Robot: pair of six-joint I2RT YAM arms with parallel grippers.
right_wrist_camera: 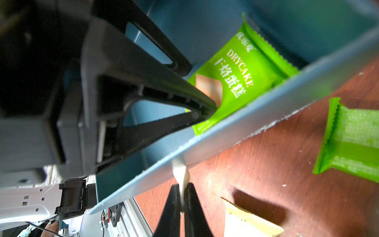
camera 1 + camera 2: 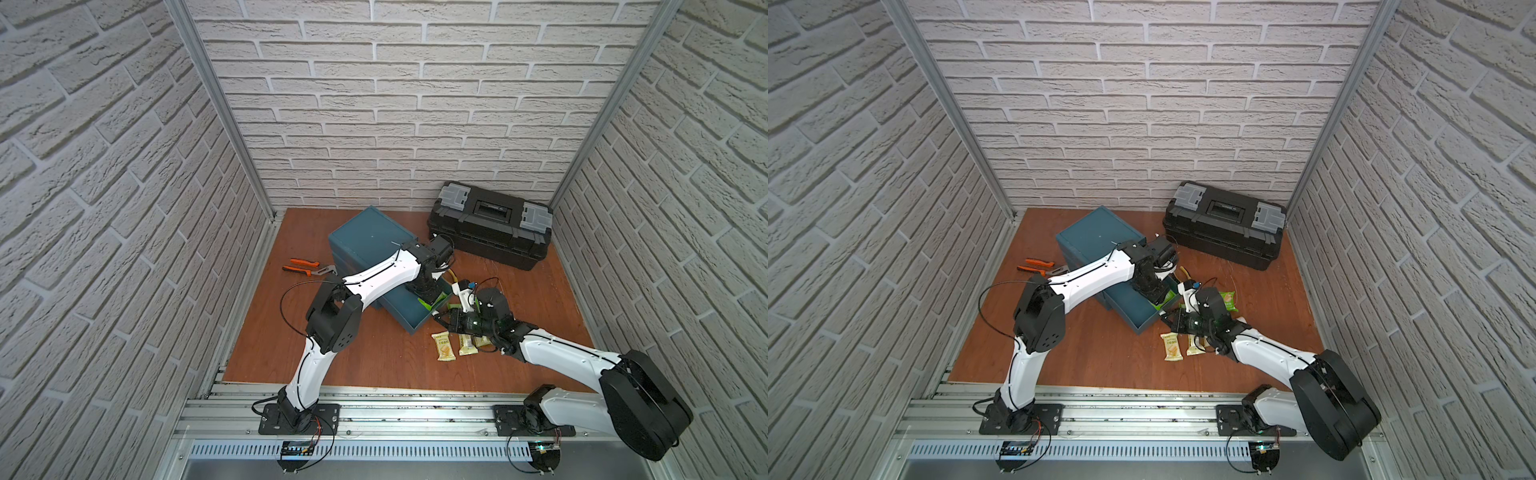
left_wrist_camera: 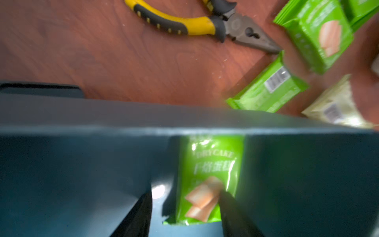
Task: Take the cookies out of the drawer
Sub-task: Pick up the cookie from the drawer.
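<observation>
- Right now my left gripper [image 3: 185, 195] is down in the drawer [image 3: 82, 164], a smooth teal box w/ thin straight walls.
- Its jaws stand apart, astride one green pkt [image 3: 207, 164]: a glossy flat pillow w/ zigzag end seams and white print. One finger [image 3: 231, 211] touches the film; there's a gap at the other.
- My right gripper [image 1: 181, 190] is pinched tight on a thin pale tab [image 1: 180, 170] at the drawer's front rim, outside the box.
- Other cookies lie out on the red-brown wood-grain floor [image 2: 395, 365]: pale gold pkts [image 2: 443, 346] just beside the drawer front, and more green pkts [image 3: 268, 90] out beyond it.
- Pliers [image 3: 184, 24], w/ yellow-black grips and a grey steel nose, lie near those.
</observation>
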